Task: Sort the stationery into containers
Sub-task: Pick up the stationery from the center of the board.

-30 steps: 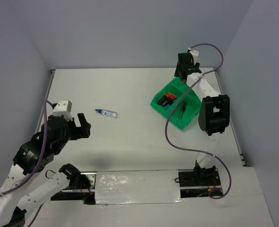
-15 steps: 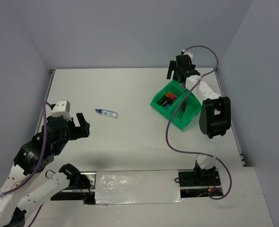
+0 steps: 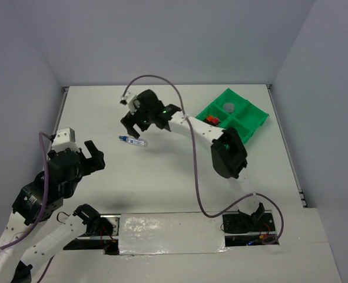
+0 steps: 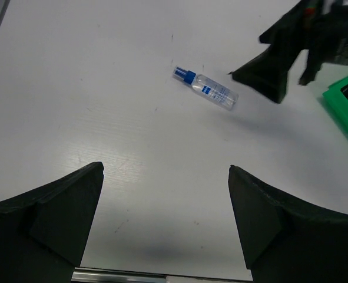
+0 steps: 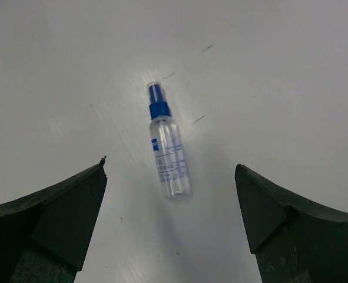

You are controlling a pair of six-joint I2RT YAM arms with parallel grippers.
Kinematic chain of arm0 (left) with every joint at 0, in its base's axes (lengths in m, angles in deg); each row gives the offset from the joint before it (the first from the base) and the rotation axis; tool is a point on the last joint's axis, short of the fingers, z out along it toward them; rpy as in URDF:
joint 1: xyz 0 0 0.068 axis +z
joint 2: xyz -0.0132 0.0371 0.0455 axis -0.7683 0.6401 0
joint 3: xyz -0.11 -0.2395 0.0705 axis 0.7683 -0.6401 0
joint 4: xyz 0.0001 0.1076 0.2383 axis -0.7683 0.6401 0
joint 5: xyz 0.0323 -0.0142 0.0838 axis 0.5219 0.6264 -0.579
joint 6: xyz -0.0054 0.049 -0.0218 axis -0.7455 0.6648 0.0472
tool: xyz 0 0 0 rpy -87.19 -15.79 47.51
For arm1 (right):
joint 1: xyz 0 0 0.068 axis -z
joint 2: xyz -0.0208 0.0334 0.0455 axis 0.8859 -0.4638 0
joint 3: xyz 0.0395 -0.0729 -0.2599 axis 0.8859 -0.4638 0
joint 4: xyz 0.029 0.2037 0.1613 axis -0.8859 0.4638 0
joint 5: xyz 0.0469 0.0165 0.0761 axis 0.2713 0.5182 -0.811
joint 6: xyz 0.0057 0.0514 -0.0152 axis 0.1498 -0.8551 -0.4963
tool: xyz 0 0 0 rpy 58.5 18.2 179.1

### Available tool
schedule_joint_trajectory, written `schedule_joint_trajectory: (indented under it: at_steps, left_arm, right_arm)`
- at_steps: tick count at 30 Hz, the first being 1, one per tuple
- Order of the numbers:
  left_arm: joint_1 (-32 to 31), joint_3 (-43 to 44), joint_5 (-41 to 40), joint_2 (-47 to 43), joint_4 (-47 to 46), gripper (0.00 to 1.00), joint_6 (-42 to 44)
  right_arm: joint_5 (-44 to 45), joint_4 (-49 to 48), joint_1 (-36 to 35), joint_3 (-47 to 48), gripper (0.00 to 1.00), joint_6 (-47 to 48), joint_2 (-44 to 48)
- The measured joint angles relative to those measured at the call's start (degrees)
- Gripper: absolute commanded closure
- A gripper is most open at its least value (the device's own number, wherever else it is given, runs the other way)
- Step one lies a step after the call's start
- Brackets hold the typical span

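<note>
**Right gripper over the bottle, jaws wide**

The right gripper [image 3: 136,127] hangs just over the bottle [image 3: 132,140]. Its fingers are spread far apart and they grip nothing. The bottle lies flat on the table [image 3: 162,177], at 10 o'clock from the middle. In the right wrist view its blue cap points to 12 o'clock. The left gripper [image 3: 94,154] is at 8 o'clock, also wide apart and empty, well away from the bottle and not touching it. The green tray [image 3: 253,122] stands at 2 o'clock. A grey piece [image 3: 229,107] lies in its far compartment.
</note>
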Motion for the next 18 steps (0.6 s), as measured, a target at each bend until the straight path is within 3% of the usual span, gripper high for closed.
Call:
schedule_joint_trajectory:
  at_steps: [7,9,10,15,18]
  left_arm:
    - [0.0,-1.31,-0.28,-0.7,-0.31,0.01,-0.94]
    - [0.0,-1.36,-0.26,-0.81,-0.35,0.01,-0.94]
    - [0.0,-1.36,-0.24,-0.96,-0.42,0.01,-0.94]
    - [0.0,-1.38,-0.2,-1.42,-0.48,0.01,-0.94]
    - [0.0,-1.42,-0.17,-1.42,-0.63,0.01,-0.94]
  right_arm:
    - [2.14,9.7,-4.42,15.78,0.06,8.52,-18.16]
    - [2.89,12.07,-4.42,18.86,0.17,9.57,-21.51]
    - [3.17,12.92,-4.42,20.11,0.28,9.92,-22.84]
    - [3.02,15.67,-4.5,20.9,0.46,11.82,-24.41]
    - [1.68,15.93,-4.68,20.5,0.9,13.25,-24.24]
